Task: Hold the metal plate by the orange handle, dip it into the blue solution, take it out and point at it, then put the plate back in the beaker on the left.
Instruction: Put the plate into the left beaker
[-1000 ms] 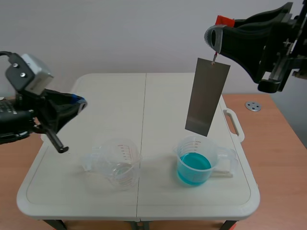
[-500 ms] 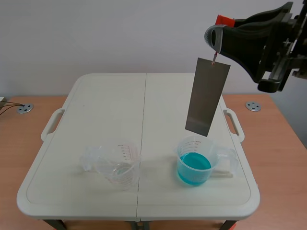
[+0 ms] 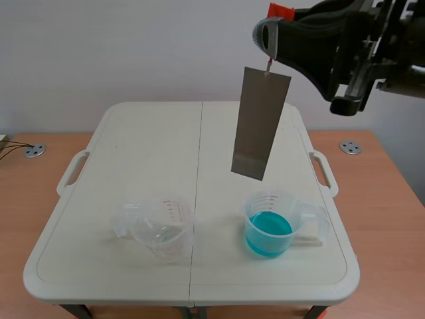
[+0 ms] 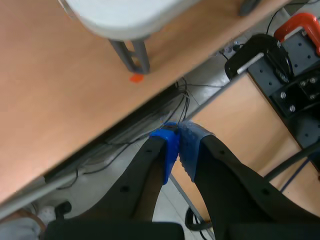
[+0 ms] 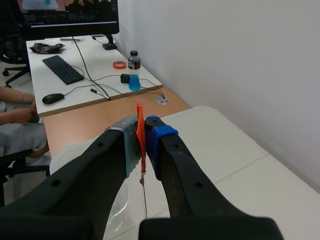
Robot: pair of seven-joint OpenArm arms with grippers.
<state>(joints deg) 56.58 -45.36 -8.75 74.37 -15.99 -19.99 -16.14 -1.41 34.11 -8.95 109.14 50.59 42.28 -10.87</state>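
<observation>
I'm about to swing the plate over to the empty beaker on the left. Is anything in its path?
Nothing visible. The metal plate hangs from the right gripper, clear above the table and both beaker rims. The empty beaker stands to its left with open top; the beaker of blue solution is to the other side.

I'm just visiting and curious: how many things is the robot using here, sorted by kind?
Beakers: 2 (empty beaker, beaker of blue solution)
Plates: 1 (metal plate, held up by the right gripper)
Total: 3
</observation>
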